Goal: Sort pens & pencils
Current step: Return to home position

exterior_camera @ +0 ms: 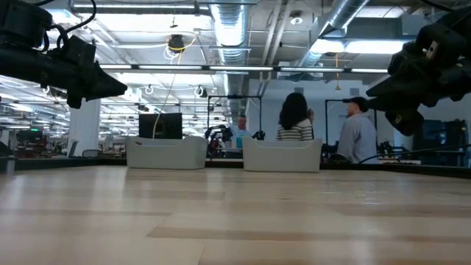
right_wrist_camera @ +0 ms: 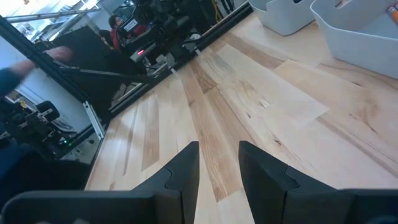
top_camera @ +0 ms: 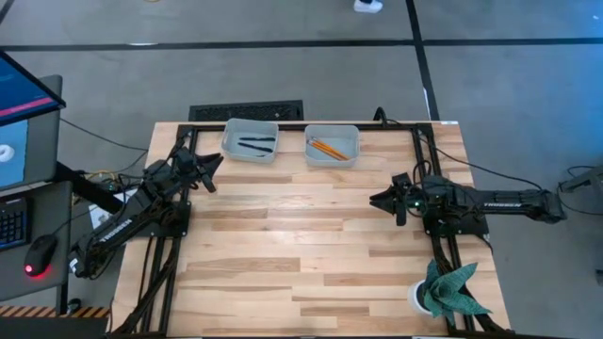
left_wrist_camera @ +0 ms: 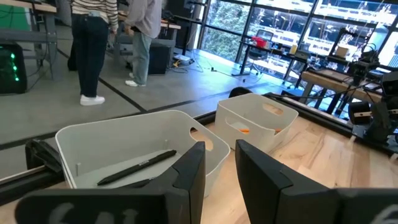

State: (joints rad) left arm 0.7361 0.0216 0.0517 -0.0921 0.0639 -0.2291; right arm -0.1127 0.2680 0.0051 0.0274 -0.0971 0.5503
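Resting in their bin (top_camera: 229, 141), pens (top_camera: 256, 144) lie near left end effector (top_camera: 213, 171).

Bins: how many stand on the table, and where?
2. The left bin holds black pens; the right bin beside it holds orange pencils. Both at the far edge of the table.

High camera looking straight down on whole worktop (top_camera: 311, 245). Low camera sitting at worktop level, facing left bin (exterior_camera: 166, 153), right bin (exterior_camera: 282, 155), room beyond. Left wrist camera viewing same bins close up; right wrist camera tilting down across worktop.
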